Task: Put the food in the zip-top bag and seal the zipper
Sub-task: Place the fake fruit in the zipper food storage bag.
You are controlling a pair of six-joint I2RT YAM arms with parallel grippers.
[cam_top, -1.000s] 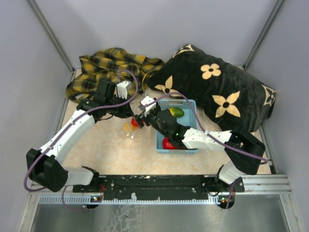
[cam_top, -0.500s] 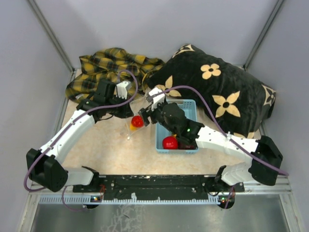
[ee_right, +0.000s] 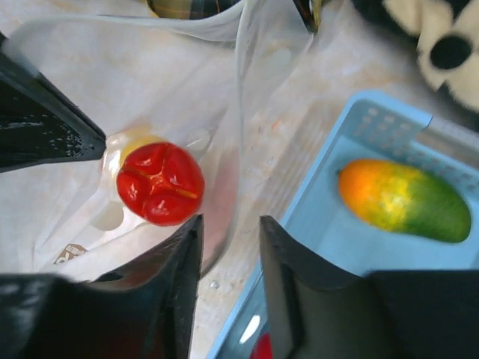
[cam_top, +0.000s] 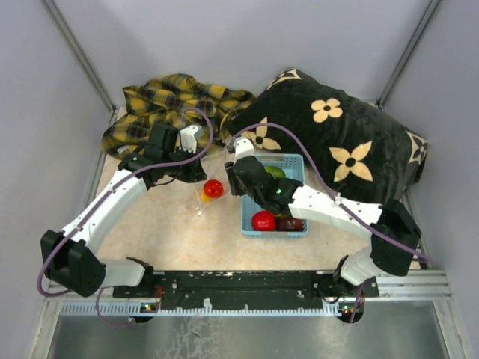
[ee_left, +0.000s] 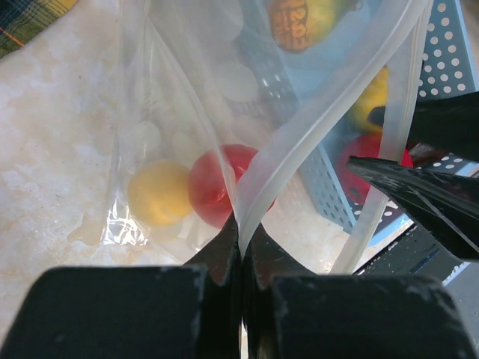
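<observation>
The zip-top bag (cam_top: pixel 200 203) stands open between the arms, its clear wall (ee_left: pixel 187 90) filling the left wrist view. My left gripper (ee_left: pixel 241 224) (cam_top: pixel 196 168) is shut on the zipper (ee_left: pixel 322 127), holding the mouth up. A red fruit (ee_right: pixel 160 183) (cam_top: pixel 213 188) and a yellow fruit (ee_left: pixel 159 193) of the food lie inside the bag. My right gripper (ee_right: pixel 230 221) (cam_top: pixel 232 173) hangs open over the bag's rim beside the basket, holding nothing. A green-to-orange fruit (ee_right: pixel 400 198) lies in the basket.
The light-blue basket (cam_top: pixel 247 217) stands right of the bag and also holds a red fruit (cam_top: pixel 263 221) and a maroon one (cam_top: pixel 290 223). A plaid cloth (cam_top: pixel 165 101) and a black flowered cushion (cam_top: pixel 337 142) lie at the back.
The red fruit has left the right gripper and now lies in the bag. The right gripper has drawn back toward the basket with narrower jaws. The left arm has not moved.
</observation>
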